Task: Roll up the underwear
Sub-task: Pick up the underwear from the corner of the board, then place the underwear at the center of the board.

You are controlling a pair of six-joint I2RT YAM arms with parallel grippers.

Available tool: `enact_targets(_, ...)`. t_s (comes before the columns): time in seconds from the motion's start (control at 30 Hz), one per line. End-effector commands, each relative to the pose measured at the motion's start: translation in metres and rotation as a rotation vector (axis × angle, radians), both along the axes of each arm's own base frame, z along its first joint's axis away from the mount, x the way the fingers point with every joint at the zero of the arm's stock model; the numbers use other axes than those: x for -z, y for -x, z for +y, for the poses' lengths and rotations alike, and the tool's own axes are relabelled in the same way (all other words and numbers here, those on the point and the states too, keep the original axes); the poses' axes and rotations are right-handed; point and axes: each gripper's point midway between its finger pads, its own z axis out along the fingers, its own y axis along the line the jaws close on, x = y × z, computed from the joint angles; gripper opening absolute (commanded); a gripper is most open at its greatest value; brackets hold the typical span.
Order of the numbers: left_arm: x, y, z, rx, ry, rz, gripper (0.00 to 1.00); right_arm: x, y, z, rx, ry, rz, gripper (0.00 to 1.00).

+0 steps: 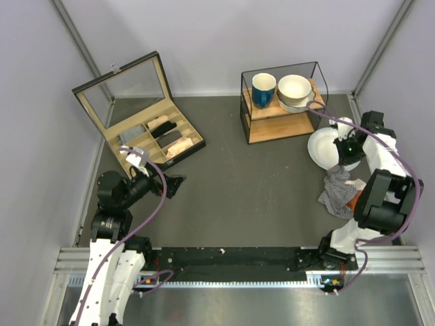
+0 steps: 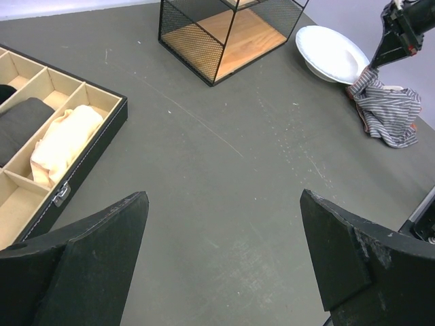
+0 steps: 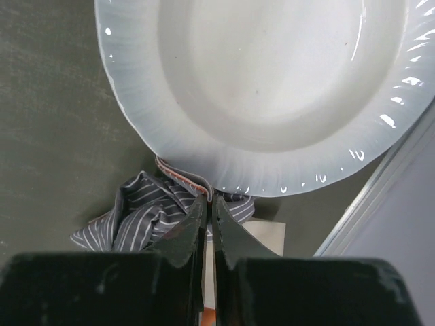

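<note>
The black open box with a glass lid (image 1: 126,88) sits back left. The black wire shelf with a wooden floor (image 1: 272,125) sits back right, with the blue mug (image 1: 263,89) left of the white bowl (image 1: 294,87) in it. The round white plate (image 1: 323,149) lies just in front of the shelf's right end. The grey striped cloth underwear (image 1: 336,193) lies in front of the plate, touching its rim.

No legible text appears anywhere.

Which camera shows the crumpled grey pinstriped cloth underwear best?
Left wrist: nearly the whole grey pinstriped cloth underwear shows, the right gripper's tip over its top, beside the white round plate. Top external: the right arm overlaps part. Right wrist: only a bunch past the right gripper.
</note>
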Motion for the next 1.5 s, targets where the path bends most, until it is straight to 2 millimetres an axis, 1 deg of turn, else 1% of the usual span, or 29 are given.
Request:
enact_targets(0.0,-0.01,-0.004,0.001,-0.007,0.004,-0.042,0.99,-0.05,0.001,0.006,-0.044,0.011,-0.139,0.0)
enact_targets(0.03,-0.011,-0.004,0.002,-0.009,0.003,-0.043,0.99,-0.057,0.004,0.011,-0.054,-0.003,-0.151,0.0)
enact_targets(0.07,-0.011,-0.004,0.002,-0.007,0.002,-0.044,0.99,-0.074,0.006,0.013,-0.061,0.005,-0.194,0.0)
enact_targets(0.1,-0.011,-0.004,0.002,-0.008,0.002,-0.044,0.99,-0.09,0.004,0.014,-0.066,0.01,-0.233,0.0)
enact_targets(0.17,-0.011,-0.006,0.004,-0.02,-0.005,-0.045,0.99,-0.114,0.01,0.022,-0.084,-0.003,-0.281,0.0)
enact_targets(0.2,-0.01,-0.007,0.005,-0.027,-0.007,-0.044,0.99,-0.143,0.011,0.024,-0.094,0.018,-0.354,0.0)
enact_targets(0.27,-0.01,-0.008,0.007,-0.038,-0.011,-0.041,0.99,-0.169,0.016,0.033,-0.119,0.003,-0.413,0.0)
enact_targets(0.3,-0.009,-0.009,0.008,-0.041,-0.011,-0.037,0.99,-0.198,0.016,0.037,-0.133,0.017,-0.485,0.0)
enact_targets(0.37,-0.008,-0.01,0.008,-0.042,-0.013,-0.03,0.99,-0.222,0.021,0.049,-0.162,-0.018,-0.532,0.0)
enact_targets(0.4,-0.007,-0.01,0.008,-0.039,-0.011,-0.028,0.99,-0.247,0.021,0.054,-0.182,-0.014,-0.587,0.0)
enact_targets(0.47,-0.007,-0.011,0.008,-0.039,-0.012,-0.024,0.99,-0.263,0.026,0.071,-0.225,-0.055,-0.611,0.0)
enact_targets(0.5,-0.007,-0.01,0.008,-0.036,-0.011,-0.022,0.99,-0.279,0.027,0.086,-0.275,-0.062,-0.645,0.0)
enact_targets(0.57,-0.007,-0.011,0.007,-0.033,-0.01,-0.022,0.99,-0.291,0.032,0.108,-0.341,-0.086,-0.671,0.0)
enact_targets(0.6,-0.008,-0.01,0.007,-0.03,-0.009,-0.026,0.99,-0.299,0.036,0.128,-0.406,-0.108,-0.691,0.0)
enact_targets(0.7,-0.011,-0.008,0.003,0.001,-0.002,-0.032,0.99,-0.315,0.048,0.165,-0.519,-0.167,-0.728,0.0)
enact_targets(0.73,-0.011,-0.007,0.001,0.013,0.002,-0.033,0.99,-0.318,0.058,0.193,-0.613,-0.222,-0.728,0.0)
enact_targets(0.8,-0.012,-0.007,-0.001,0.024,0.01,-0.033,0.99,-0.325,0.067,0.216,-0.689,-0.27,-0.734,0.0)
enact_targets(0.83,-0.01,-0.007,-0.002,0.031,0.011,-0.03,0.99,-0.328,0.077,0.235,-0.758,-0.313,-0.728,0.0)
enact_targets(0.9,-0.01,-0.007,-0.003,0.043,0.008,-0.029,0.99,-0.335,0.085,0.254,-0.813,-0.364,-0.726,0.0)
enact_targets(0.93,-0.009,-0.007,-0.003,0.045,0.007,-0.028,0.99,-0.338,0.095,0.268,-0.866,-0.401,-0.717,0.0)
enact_targets(1.1,-0.01,-0.005,-0.004,0.063,-0.014,-0.051,0.99,-0.358,0.12,0.3,-0.991,-0.48,-0.735,0.0)
enact_targets(1.13,-0.01,-0.004,-0.004,0.071,-0.016,-0.056,0.99,-0.36,0.122,0.303,-0.997,-0.496,-0.736,0.0)
enact_targets(1.2,-0.011,-0.001,-0.007,0.096,-0.015,-0.062,0.99,-0.359,0.117,0.306,-0.983,-0.51,-0.735,0.0)
enact_targets(1.23,-0.012,0.0,-0.008,0.105,-0.012,-0.065,0.99,-0.354,0.113,0.306,-0.971,-0.506,-0.731,0.0)
enact_targets(1.27,-0.013,0.001,-0.009,0.114,-0.011,-0.068,0.99,-0.342,0.104,0.31,-0.957,-0.507,-0.714,0.0)
enact_targets(1.33,-0.014,0.003,-0.013,0.141,-0.002,-0.072,0.99,-0.325,0.095,0.311,-0.938,-0.495,-0.685,0.0)
enact_targets(1.37,-0.013,0.004,-0.013,0.147,0.0,-0.07,0.99,-0.307,0.089,0.313,-0.933,-0.487,-0.648,0.0)
enact_targets(1.4,-0.013,0.004,-0.014,0.151,0.002,-0.07,0.99,-0.301,0.085,0.313,-0.928,-0.474,-0.647,0.0)
enact_targets(1.47,-0.012,0.004,-0.014,0.153,0.002,-0.067,0.99,-0.289,0.083,0.311,-0.933,-0.45,-0.635,0.0)
